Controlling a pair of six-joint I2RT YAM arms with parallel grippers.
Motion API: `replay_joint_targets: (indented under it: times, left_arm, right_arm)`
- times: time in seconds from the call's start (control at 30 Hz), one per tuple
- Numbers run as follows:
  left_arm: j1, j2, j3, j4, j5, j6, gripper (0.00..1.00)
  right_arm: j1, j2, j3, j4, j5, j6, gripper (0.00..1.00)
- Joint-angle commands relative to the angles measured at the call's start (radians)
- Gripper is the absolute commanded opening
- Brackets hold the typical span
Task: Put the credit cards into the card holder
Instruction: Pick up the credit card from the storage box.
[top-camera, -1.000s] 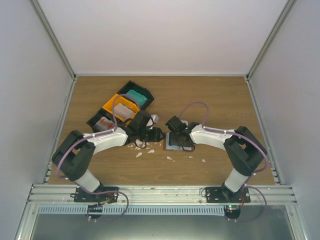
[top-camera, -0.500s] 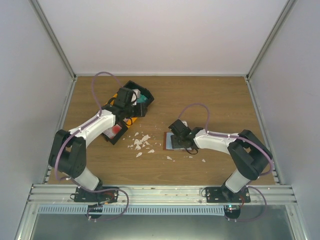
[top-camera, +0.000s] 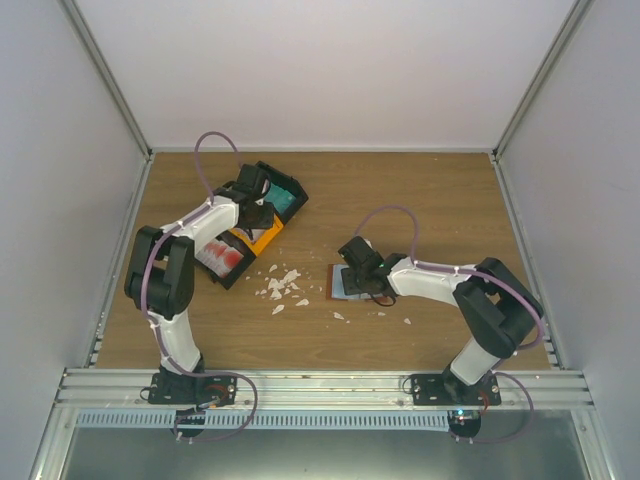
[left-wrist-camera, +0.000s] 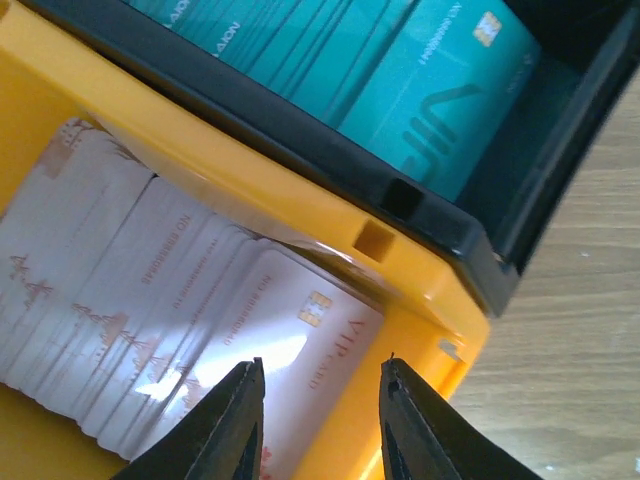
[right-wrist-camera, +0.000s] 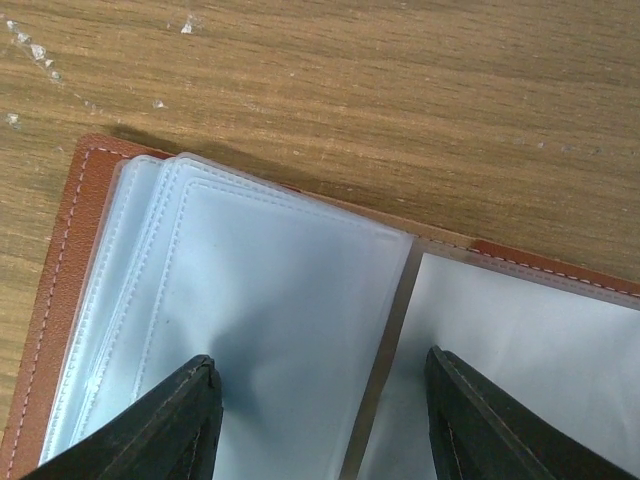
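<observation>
1. Left wrist: left gripper (left-wrist-camera: 322, 364), parted, empty, is held over credit cards (left-wrist-camera: 170, 320) in the tray (left-wrist-camera: 250, 190); one top card should be pinched.
2. Right of the tray, card holder (right-wrist-camera: 75, 250) is spanned by right gripper (right-wrist-camera: 320, 360), spread, empty.

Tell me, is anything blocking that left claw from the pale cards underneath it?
Nothing visible does. The left gripper hangs open directly above the whitish cards, which lie uncovered in the tray's yellow compartment. The compartment's wall sits off to one side, under one finger but not over the cards.
</observation>
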Motion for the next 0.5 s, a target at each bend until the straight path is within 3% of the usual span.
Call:
replay_joint_targets:
  times: [0.0, 0.27, 0.47]
  left_arm:
    - [0.015, 0.048, 0.063, -0.051, -0.072, 0.062, 0.36]
    - [0.029, 0.119, 0.128, -0.103, -0.059, 0.214, 0.4]
    - [0.039, 0.192, 0.193, -0.17, -0.07, 0.233, 0.4]
  right_arm:
    - [-0.017, 0.081, -0.073, -0.084, -0.047, -0.023, 0.57]
    - [-0.026, 0.086, -0.086, -0.079, -0.061, -0.037, 0.57]
    - [-0.034, 0.11, -0.074, -0.096, -0.044, -0.034, 0.54]
